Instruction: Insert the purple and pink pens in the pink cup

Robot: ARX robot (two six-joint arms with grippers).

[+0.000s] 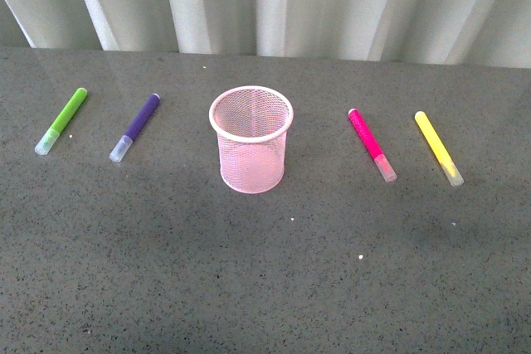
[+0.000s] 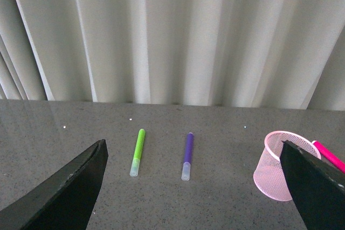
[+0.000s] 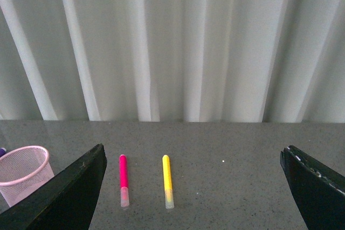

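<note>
Front view of a dark speckled table [image 1: 265, 288] before a pale pleated curtain [image 1: 332, 6]. At centre, upright with mouth up, pink cup [image 1: 250, 151]. To its left and well apart, purple pen [image 1: 135, 127] flat on the table, frosted cap toward the camera. Farther left and roughly parallel, green marker [image 1: 61, 120]. To the right of the cup, likewise flat with cap toward the camera, pink pen [image 1: 372, 144]. Beyond it, yellow marker [image 1: 438, 147]. All four apart from the cup and from one another. From the wrist views: left gripper [image 2: 192, 152] spread wide, dark fingers [image 2: 64, 192] holding nothing, facing the green marker and purple pen, with the cup near one finger's edge. Right gripper [image 3: 194, 149] equally wide and unloaded, facing the pink pen and yellow marker.
</note>
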